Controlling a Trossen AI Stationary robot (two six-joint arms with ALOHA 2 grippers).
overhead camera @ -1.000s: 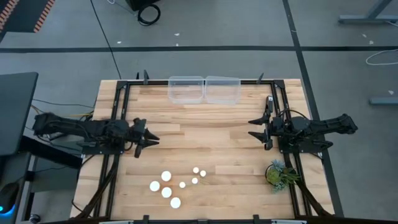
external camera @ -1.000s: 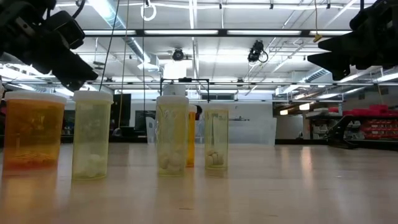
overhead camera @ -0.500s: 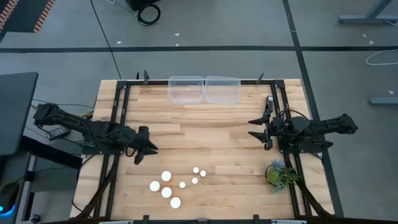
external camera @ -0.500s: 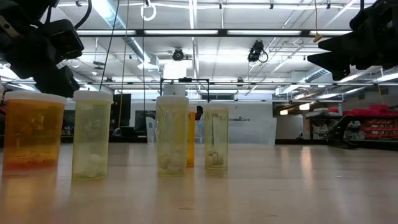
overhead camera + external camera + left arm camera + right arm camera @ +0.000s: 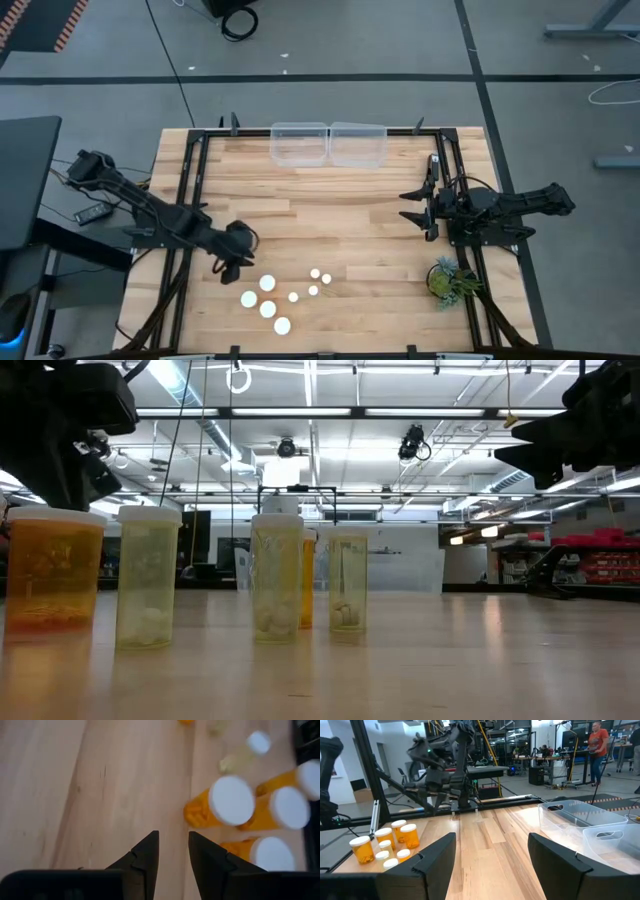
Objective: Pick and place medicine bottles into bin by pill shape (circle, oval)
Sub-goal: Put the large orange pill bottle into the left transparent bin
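High view: we see the left gripper point(image 5: 241, 246) poised just beside the cluster of medicine bottles point(image 5: 268, 297), on the cluster's side that faces the two clear bins point(image 5: 328, 144) at the far edge of the table point(image 5: 340, 210). The right gripper point(image 5: 417, 209) waits well apart from the cluster, near the green plant point(image 5: 449, 279).

Low view: we see the bottles point(image 5: 278, 590) standing upright, caps up, so each long axis is vertical. The left gripper point(image 5: 75, 435) hangs above the orange bottle point(image 5: 52, 575) nearest the lens.

Left wrist view: we see the left fingers point(image 5: 147, 855) narrowly parted, a slim gap between them, gripping nothing. The nearest bottle point(image 5: 220, 806) lies ahead of the tips and off to one side, not between them.

Right wrist view: we see the right fingers point(image 5: 437, 852) spread wide and empty. The bottles point(image 5: 385, 845) stand far across the table from them, the bins point(image 5: 590, 827) much closer.

Our reading: the left arm is clearly the nearer one; we judge that its fingers must widen and shift sideways to straddle an upright bottle.
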